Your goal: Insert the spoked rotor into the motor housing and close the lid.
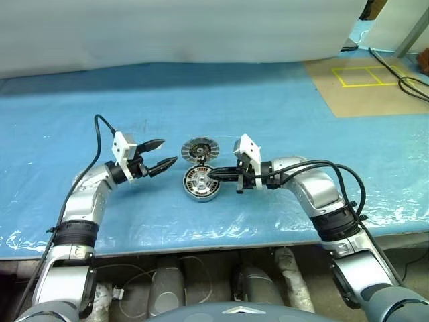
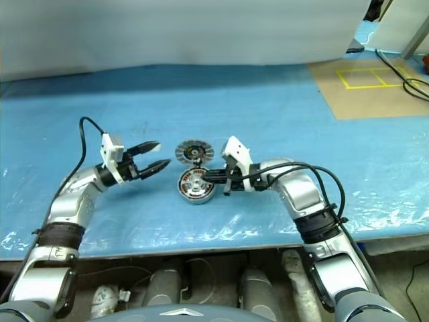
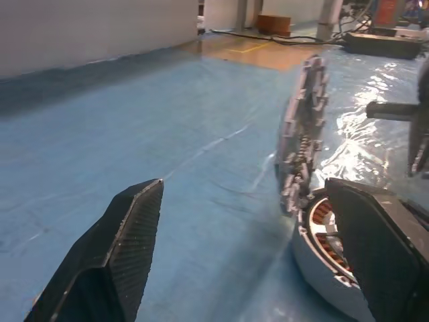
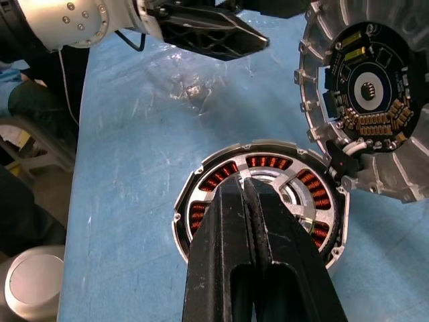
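The motor housing [image 1: 201, 184] is a round grey cup with copper coils [image 4: 268, 162], standing on the blue table near its middle. Silver spokes of the spoked rotor [image 4: 298, 201] show inside the coil ring. The lid [image 1: 200, 149] stands tilted on its edge, its lower rim against the housing's far side and its circuit-board face [image 4: 369, 87] turned toward the housing. My right gripper [image 1: 213, 176] is shut, with its tips over the housing's centre and nothing seen between them. My left gripper [image 1: 169, 151] is open, level and just left of the lid and the housing [image 3: 322, 268], touching neither.
Wrinkled blue plastic sheeting [image 1: 281, 114] covers the table, whose front edge runs close to the arms. A brown board with yellow tape squares [image 1: 365, 74] and black cables [image 1: 409, 84] lie at the back right. A white curtain [image 1: 174, 33] closes the far side.
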Tool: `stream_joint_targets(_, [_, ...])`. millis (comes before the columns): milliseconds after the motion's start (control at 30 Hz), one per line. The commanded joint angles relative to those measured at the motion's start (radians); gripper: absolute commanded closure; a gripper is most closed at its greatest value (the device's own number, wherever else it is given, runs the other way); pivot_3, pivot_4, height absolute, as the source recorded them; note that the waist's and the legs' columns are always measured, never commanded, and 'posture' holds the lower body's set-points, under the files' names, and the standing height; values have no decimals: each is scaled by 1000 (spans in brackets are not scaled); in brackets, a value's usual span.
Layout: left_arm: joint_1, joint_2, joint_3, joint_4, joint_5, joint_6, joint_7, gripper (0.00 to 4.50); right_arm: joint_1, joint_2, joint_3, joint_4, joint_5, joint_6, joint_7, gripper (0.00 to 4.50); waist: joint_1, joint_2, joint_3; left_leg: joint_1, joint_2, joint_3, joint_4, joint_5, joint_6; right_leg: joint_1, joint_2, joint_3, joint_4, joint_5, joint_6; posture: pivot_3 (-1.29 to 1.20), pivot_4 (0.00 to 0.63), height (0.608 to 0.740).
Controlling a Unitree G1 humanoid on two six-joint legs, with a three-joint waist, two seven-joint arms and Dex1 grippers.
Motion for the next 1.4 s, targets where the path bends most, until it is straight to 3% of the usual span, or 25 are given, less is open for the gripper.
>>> stream_joint_targets(33, [-68, -8, 15, 79, -5, -7, -38, 1758, -21, 6, 4, -5, 14, -8, 6, 4500, 1, 0, 0, 0, 0, 0, 0, 0, 0, 0, 0, 0, 0, 0, 0, 0, 150, 740])
stream_joint_targets(267, [-323, -144, -1, 478, 132, -229, 94, 4313, -31, 8, 16, 5, 11, -3, 4, 4500, 18, -1, 0, -1, -3, -1, 0, 0, 0, 0, -2, -1, 0, 3, 4, 0, 150, 740])
stream_joint_targets(300, [-355, -161, 0, 519, 142, -253, 96, 4468, -31, 4, 17, 1, 10, -1, 3, 4500, 19, -2, 1, -2, -4, -2, 0, 0, 0, 0, -3, -1, 0, 3, 5, 0, 150, 740])
stream_joint_targets(567, [-559, -283, 32, 653, 128, -229, -9, 4468, 36, -110, -29, -116, 48, 51, 22, 4500, 27, -6, 4, -3, -5, -4, 0, 0, 0, 0, -4, -3, 0, 4, 7, 0, 150, 740])
stream_joint_targets(800, [-572, -344, 3, 603, 135, -190, -199, 4468, 108, -175, -118, -178, 77, 94, -42, 4500, 29, -7, 4, -2, -5, -4, 0, 0, 0, 0, -3, -4, 0, 4, 7, 0, 150, 740])
stream_joint_targets(1000, [-527, -320, -64, 539, 172, -166, -336, 4468, 155, -197, -166, -215, 103, 122, -87, 4500, 41, -7, 4, -1, -5, -5, 0, 0, 0, 2, -4, -4, 0, 4, 7, 0, 150, 740])
stream_joint_targets(1400, [-433, -254, -139, 411, 210, -180, -454, 4468, 175, -215, -165, -193, 98, 113, -118, 4500, 47, -6, 4, -1, -5, -4, -1, 0, 1, 2, -4, -4, -1, 2, 3, 0, 150, 740])
